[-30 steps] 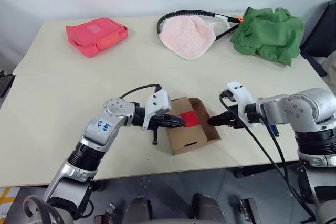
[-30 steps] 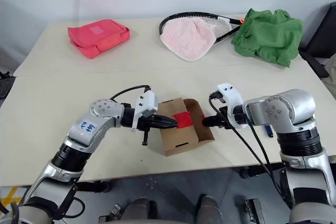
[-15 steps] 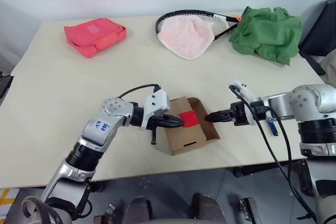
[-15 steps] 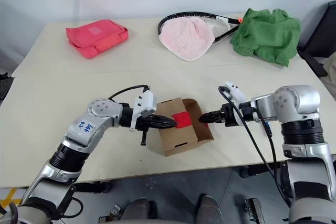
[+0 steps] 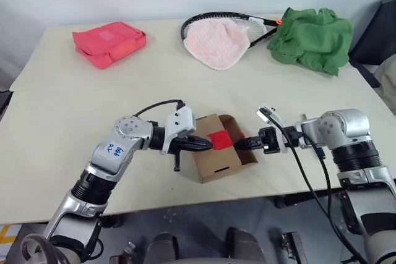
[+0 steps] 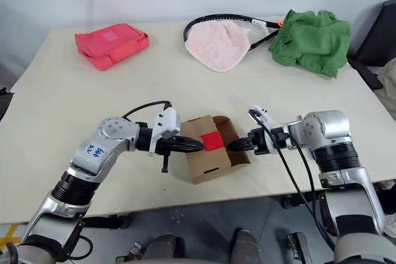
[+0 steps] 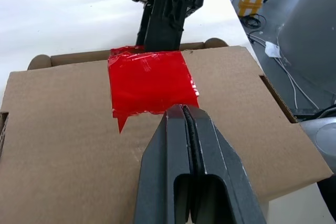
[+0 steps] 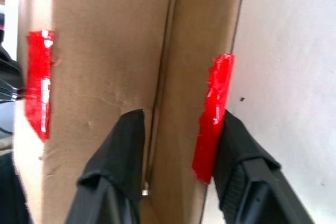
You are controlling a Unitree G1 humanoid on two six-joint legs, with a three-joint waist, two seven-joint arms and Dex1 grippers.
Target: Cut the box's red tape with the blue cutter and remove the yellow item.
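The box (image 5: 218, 146) sits near the front edge of the counter (image 5: 74, 109), between the two arms, with one flap raised on its right side. The red tape (image 5: 219, 139) lies on the closed top panel, and a torn strip of it shows on the raised flap in the right wrist view, so the cut appears already made. The left end effector (image 5: 207, 145) has its fingers pressed fully together, empty, with the tips resting on the top panel at the near edge of the tape, apparently to steady the box. The right end effector (image 5: 242, 145) is partly open, with one finger on each side of the raised flap at the taped edge; whether it has clamped the flap cannot be told. A small part of the blue cutter (image 5: 320, 150) shows on the counter behind the right arm. Remaining work, by judgement: open the flaps fully, locate the yellow item inside, and lift it out.
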